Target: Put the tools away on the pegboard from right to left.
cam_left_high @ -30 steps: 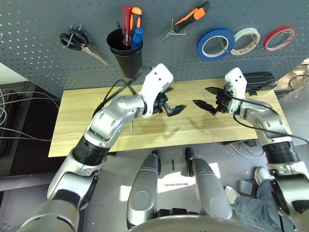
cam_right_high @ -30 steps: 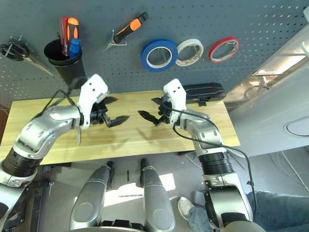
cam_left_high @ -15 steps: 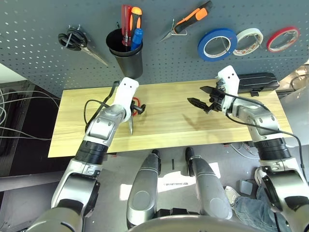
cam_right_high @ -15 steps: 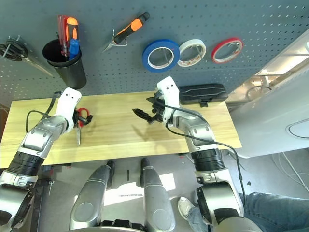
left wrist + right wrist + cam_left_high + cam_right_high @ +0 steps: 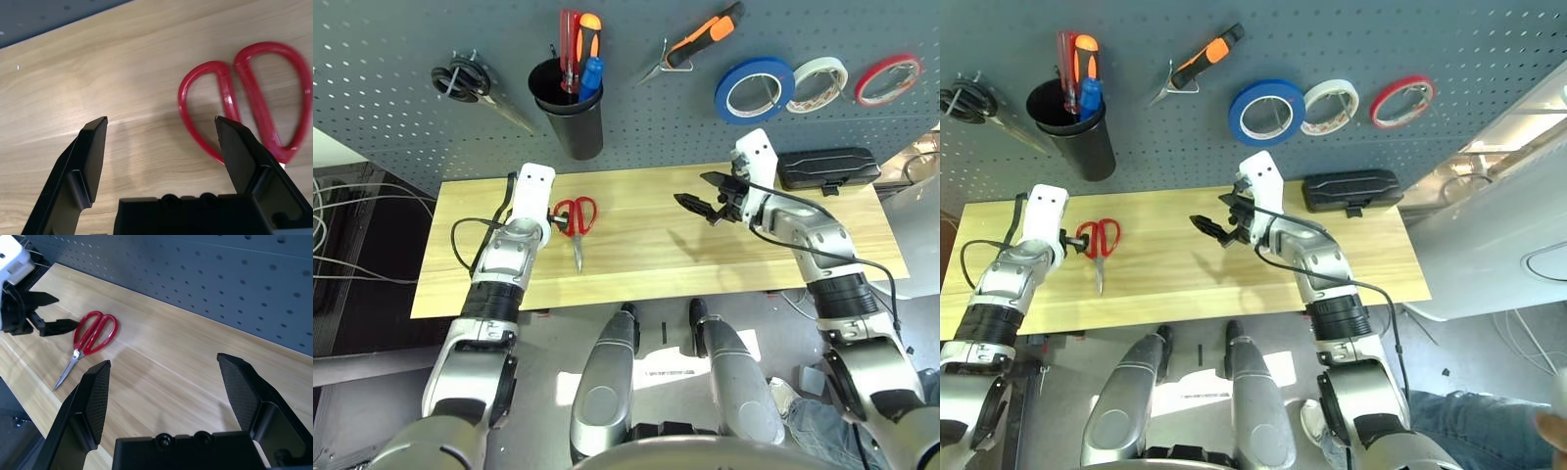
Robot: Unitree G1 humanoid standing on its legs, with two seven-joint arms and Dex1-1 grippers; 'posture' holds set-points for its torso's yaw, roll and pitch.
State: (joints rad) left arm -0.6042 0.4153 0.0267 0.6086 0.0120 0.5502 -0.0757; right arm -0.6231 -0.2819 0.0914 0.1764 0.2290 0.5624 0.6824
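Red-handled scissors [image 5: 576, 217] lie flat on the wooden table [image 5: 636, 264], blades pointing toward the front edge. My left gripper [image 5: 554, 223] is open just left of the handles, low over the wood; in the left wrist view one finger [image 5: 244, 152] sits right beside a handle loop [image 5: 254, 98]. My right gripper [image 5: 697, 191] hovers open and empty above the table's middle. On the dark grey pegboard [image 5: 411, 59] hang the blue tape roll [image 5: 754, 66] and the orange-and-black utility knife [image 5: 700, 34]. The blue screwdriver [image 5: 591, 73] stands in the black cup [image 5: 570, 117].
Black-handled scissors [image 5: 460, 80] hang at the pegboard's far left. A white tape roll [image 5: 824, 64] and a red one [image 5: 855, 90] hang right of the blue roll. A black case [image 5: 825, 168] lies on the table's back right corner.
My left arm has swung left and down, uncovering the red scissors, and its gripper now sits beside their handles. My right gripper has moved left toward the table's middle.
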